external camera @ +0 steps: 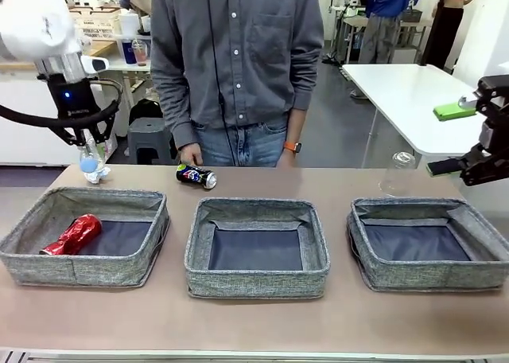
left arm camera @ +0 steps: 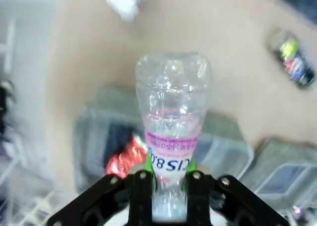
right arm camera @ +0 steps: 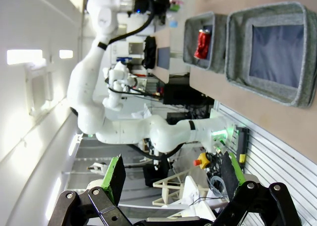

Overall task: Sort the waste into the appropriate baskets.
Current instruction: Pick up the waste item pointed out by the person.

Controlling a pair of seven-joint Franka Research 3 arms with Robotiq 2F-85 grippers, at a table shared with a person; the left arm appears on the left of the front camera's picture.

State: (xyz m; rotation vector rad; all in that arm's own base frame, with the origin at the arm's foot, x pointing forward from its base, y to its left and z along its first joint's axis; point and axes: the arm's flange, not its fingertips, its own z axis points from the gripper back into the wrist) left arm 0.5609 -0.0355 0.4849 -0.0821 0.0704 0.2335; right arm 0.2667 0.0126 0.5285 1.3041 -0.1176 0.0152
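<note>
The sort looks to be at an early stage. Of the 3 baskets, the left basket (external camera: 83, 269) holds 1 item, the shiny red can (external camera: 73, 234), which lies on its dark floor. The middle basket (external camera: 257, 282) and the right basket (external camera: 433, 277) show bare floors.

The left gripper (left arm camera: 168, 179) has its jaws drawn narrow on a clear plastic bottle (left arm camera: 173, 112), with the green pads pressing its labelled waist from both sides. In the front view the bottle hangs below the fingers over the far-left part of the table (external camera: 254, 323), just behind the left basket. It is lifted but not yet placed, so this second item is judged to be in transit.

The right gripper (right arm camera: 173, 179) waits at the right edge of the scene, its jaws spread wide with nothing between them.

3 items appear to be left on the table:
- The dark can (external camera: 196, 175) lies on its side behind the middle basket, just beside the person's hand (external camera: 191, 156).
- A clear cup (external camera: 399, 172) stands behind the right basket's far-left corner.
- The white paper ball (left arm camera: 126, 0) lies beyond the held bottle in the left wrist view.

By this reading 1 of 5 is done, 1 is in hand and 3 are untouched.
</note>
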